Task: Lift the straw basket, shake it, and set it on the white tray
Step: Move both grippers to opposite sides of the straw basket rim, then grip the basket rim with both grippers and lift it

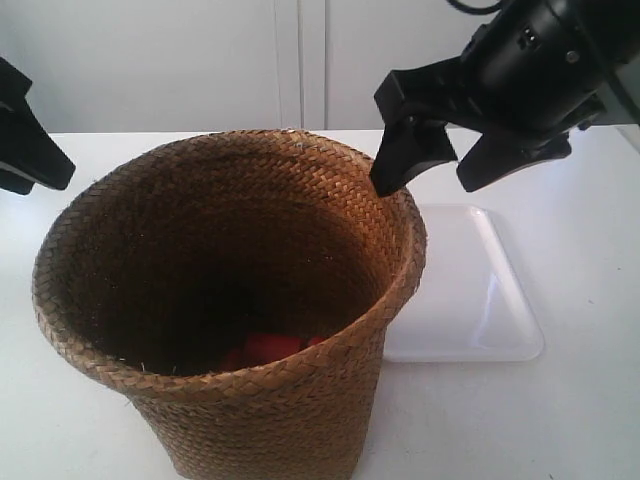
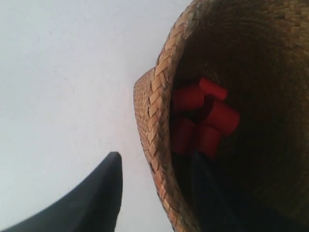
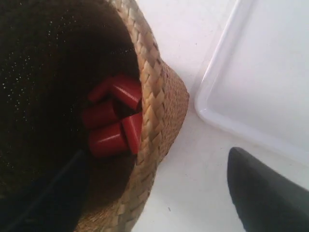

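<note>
The brown straw basket (image 1: 230, 300) stands upright on the table, just beside the white tray (image 1: 480, 300) and not on it. Several red cylinders (image 2: 203, 121) lie in its bottom. My right gripper (image 3: 159, 159) is open astride the basket's rim on the tray side, one finger (image 3: 48, 198) inside the basket and the other (image 3: 265, 193) outside, apart from the weave. In the exterior view this gripper (image 1: 425, 185) hangs over the rim at the upper right. My left gripper (image 2: 154, 164) is open just short of the opposite rim, its outer finger (image 2: 96, 193) clear of the wall.
The white table (image 1: 580, 420) runs around the basket and tray. A pale wall with cabinet seams (image 1: 300, 60) stands behind. A black piece of the left arm (image 1: 30, 150) shows at the exterior view's left edge.
</note>
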